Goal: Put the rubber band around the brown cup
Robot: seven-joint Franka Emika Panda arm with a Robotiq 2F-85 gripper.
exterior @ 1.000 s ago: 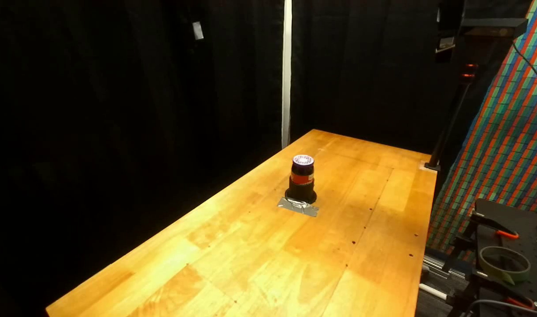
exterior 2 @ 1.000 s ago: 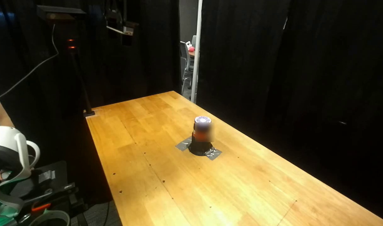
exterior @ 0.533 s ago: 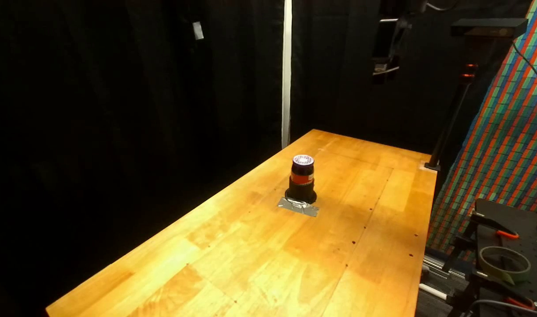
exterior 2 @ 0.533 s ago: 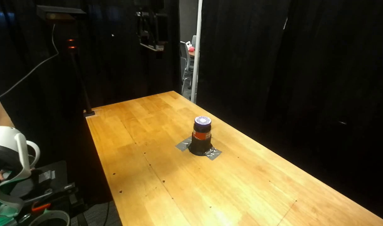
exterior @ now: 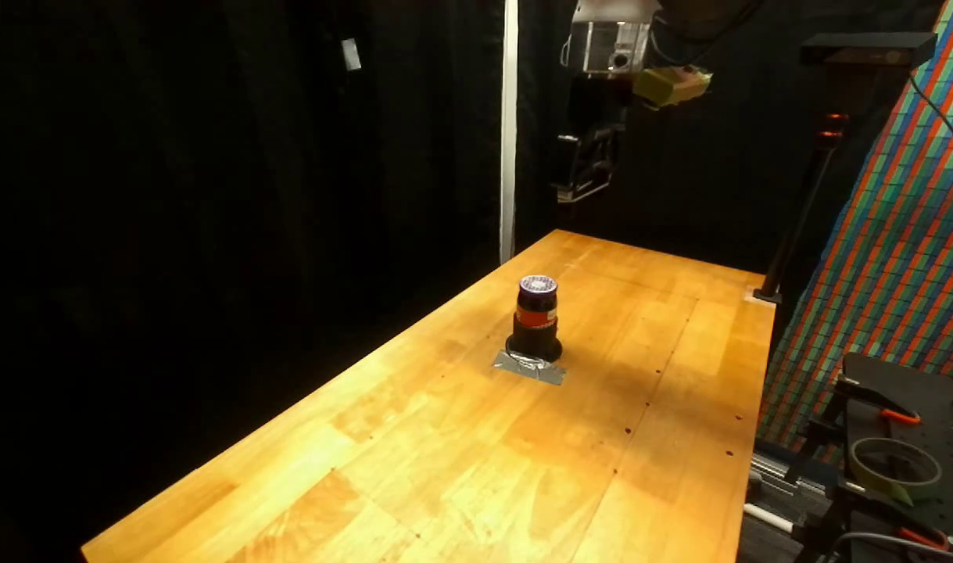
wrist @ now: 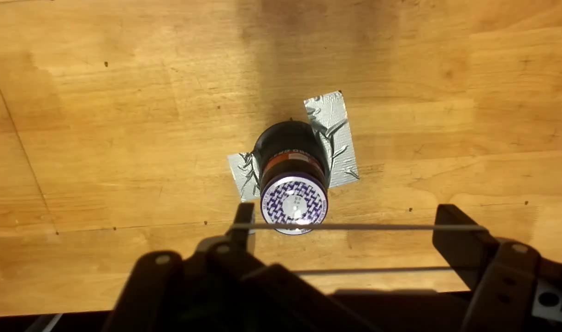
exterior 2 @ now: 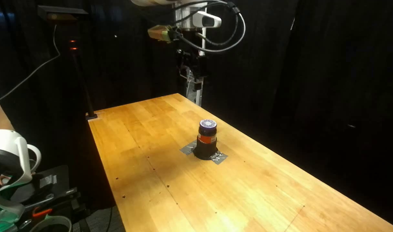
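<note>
1. Jaws of the gripper [wrist: 347, 219] apart, nothing pinched. Rubber band [wrist: 377, 227] looped around both fingers [wrist: 460, 244], two strands taut across the gap.
2. Lidded jar [exterior 2: 208, 131] (the "brown cup"): upright in black holder [exterior 2: 205, 151], duct tape [wrist: 340, 147] fixing that to wooden table [exterior 2: 144, 199]. Gripper well above in both exterior views; band not on jar yet. Wrist view: lid [wrist: 290, 203] sits off-centre, nearer one finger.
3. Band: likely very light, soft, springy; tension alone probably holds it. Best hold is from inside, fingers spread; closing would likely slacken it and lose it.
4. Jar: looks rigid, possibly glass, so maybe breakable if knocked. Lid probably slick. No need to grasp it; tape should resist sliding.
5. Aim: clear the lid rim (snag risk), land around orange label [exterior 2: 206, 139].
</note>
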